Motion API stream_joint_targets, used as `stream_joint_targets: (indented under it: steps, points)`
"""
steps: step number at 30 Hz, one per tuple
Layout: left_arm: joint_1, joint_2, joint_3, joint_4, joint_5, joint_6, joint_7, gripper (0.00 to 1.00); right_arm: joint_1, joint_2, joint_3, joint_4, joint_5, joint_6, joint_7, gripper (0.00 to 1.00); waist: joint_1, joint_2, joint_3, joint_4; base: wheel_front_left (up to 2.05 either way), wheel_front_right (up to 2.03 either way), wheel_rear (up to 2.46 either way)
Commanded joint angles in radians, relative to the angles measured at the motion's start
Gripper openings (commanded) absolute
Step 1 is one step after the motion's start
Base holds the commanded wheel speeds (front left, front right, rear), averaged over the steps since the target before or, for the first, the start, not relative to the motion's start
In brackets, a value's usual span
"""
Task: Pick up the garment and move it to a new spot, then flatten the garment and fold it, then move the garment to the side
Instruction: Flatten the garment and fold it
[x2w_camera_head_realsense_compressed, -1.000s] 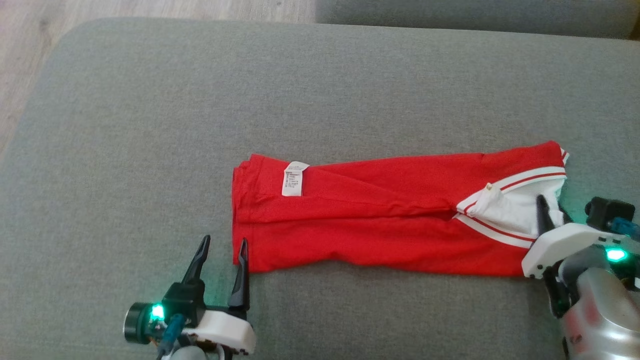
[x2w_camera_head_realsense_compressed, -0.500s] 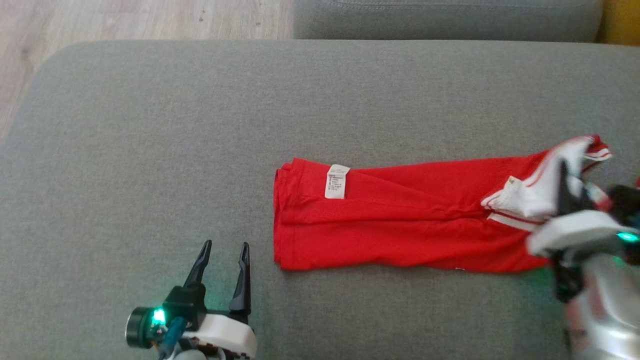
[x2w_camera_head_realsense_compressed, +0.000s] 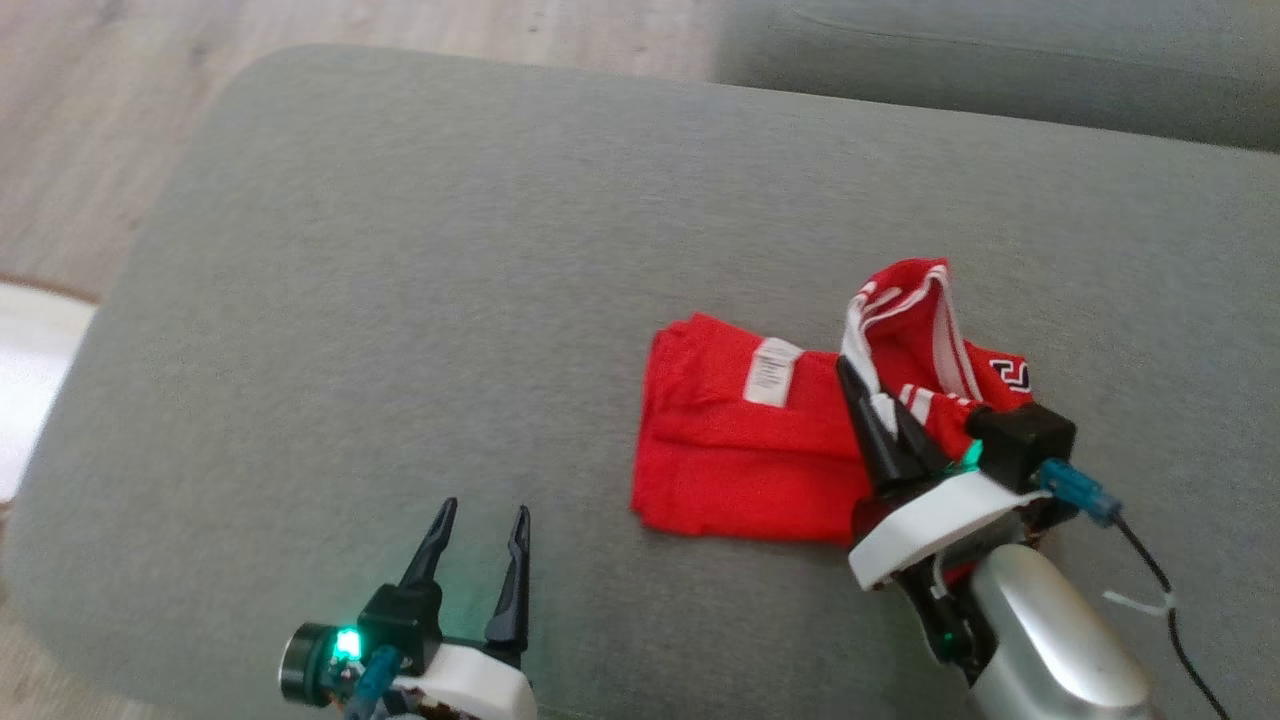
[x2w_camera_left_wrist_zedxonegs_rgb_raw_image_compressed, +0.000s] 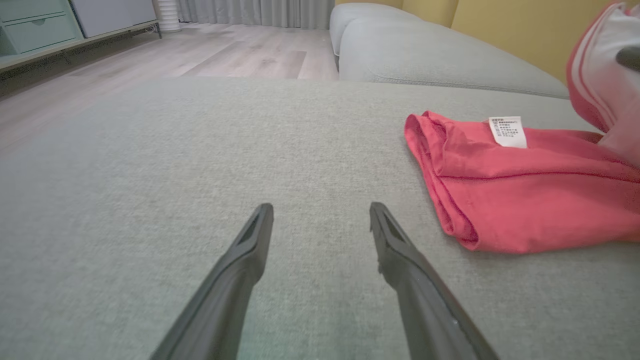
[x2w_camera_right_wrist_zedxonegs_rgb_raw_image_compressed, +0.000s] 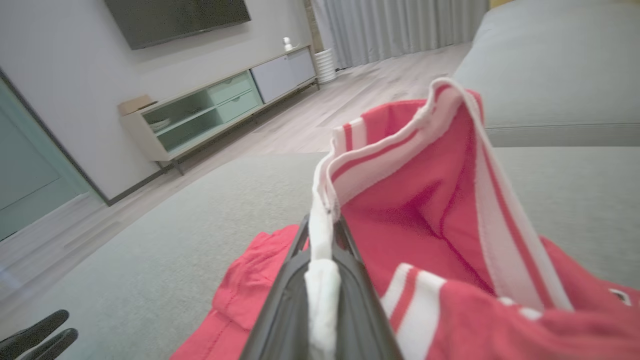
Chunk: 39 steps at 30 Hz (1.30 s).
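The garment (x2w_camera_head_realsense_compressed: 730, 460), a red jersey with white striped trim, lies on the grey cushion (x2w_camera_head_realsense_compressed: 400, 250) with a white label facing up. My right gripper (x2w_camera_head_realsense_compressed: 862, 388) is shut on the garment's white-trimmed end. It holds that end raised and doubled back over the part that lies flat. The right wrist view shows white fabric pinched between the right gripper's (x2w_camera_right_wrist_zedxonegs_rgb_raw_image_compressed: 322, 225) fingers, with the garment's (x2w_camera_right_wrist_zedxonegs_rgb_raw_image_compressed: 425, 210) red cloth standing up behind. My left gripper (x2w_camera_head_realsense_compressed: 483, 520) hovers open above the cushion, in front of and to the left of the garment (x2w_camera_left_wrist_zedxonegs_rgb_raw_image_compressed: 525, 190). Nothing is between the left gripper's (x2w_camera_left_wrist_zedxonegs_rgb_raw_image_compressed: 320, 215) fingers.
Wooden floor (x2w_camera_head_realsense_compressed: 100, 120) runs past the cushion's left and far edges. A second grey sofa section (x2w_camera_head_realsense_compressed: 1000, 70) lies behind. A low cabinet (x2w_camera_right_wrist_zedxonegs_rgb_raw_image_compressed: 210, 110) stands against the wall across the room. A black cable (x2w_camera_head_realsense_compressed: 1150, 570) trails from the right wrist.
My right gripper closed on the garment's striped end, lifted it and carried it left over the rest, so the garment now looks half as long. The head camera shifted. The left gripper stays open.
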<state>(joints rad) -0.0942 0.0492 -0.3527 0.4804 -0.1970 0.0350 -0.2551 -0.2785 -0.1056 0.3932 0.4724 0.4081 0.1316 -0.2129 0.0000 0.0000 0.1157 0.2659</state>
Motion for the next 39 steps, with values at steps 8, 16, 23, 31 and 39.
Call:
stream_joint_targets:
  steps: [8, 16, 23, 31, 39]
  points:
    - [0.006, 0.001, 0.02, -0.015, -0.01, 0.003, -0.007, 1.0, -0.1, 0.04, 0.078, 0.044, 0.013, -0.001, -0.005, 0.98, 0.0, 0.0, 0.001, 0.152, 0.0, 0.0, 0.0]
    - [0.011, 0.001, 0.039, -0.026, -0.011, 0.009, -0.007, 1.0, -0.113, 0.051, 0.057, 0.018, 0.04, -0.001, -0.045, 1.0, 0.0, 0.0, -0.018, 0.116, 0.0, 0.0, 0.0]
    - [0.006, 0.001, 0.06, -0.044, -0.002, 0.009, -0.007, 1.0, -0.023, 0.046, -0.207, -0.062, -0.096, -0.001, -0.048, 1.0, 0.0, 0.0, -0.041, 0.02, 0.0, 0.0, 0.0]
    - [-0.006, 0.001, 0.094, -0.055, 0.01, 0.013, -0.007, 1.0, 0.106, 0.053, -0.425, -0.093, -0.252, -0.001, -0.049, 1.0, 0.0, 0.0, -0.059, -0.091, 0.0, 0.0, 0.0]
    - [0.031, 0.001, 0.128, -0.064, 0.022, 0.017, -0.007, 1.0, 0.188, 0.055, -0.442, -0.05, -0.294, -0.001, -0.049, 1.0, 0.0, 0.0, -0.083, -0.153, 0.0, 0.0, 0.0]
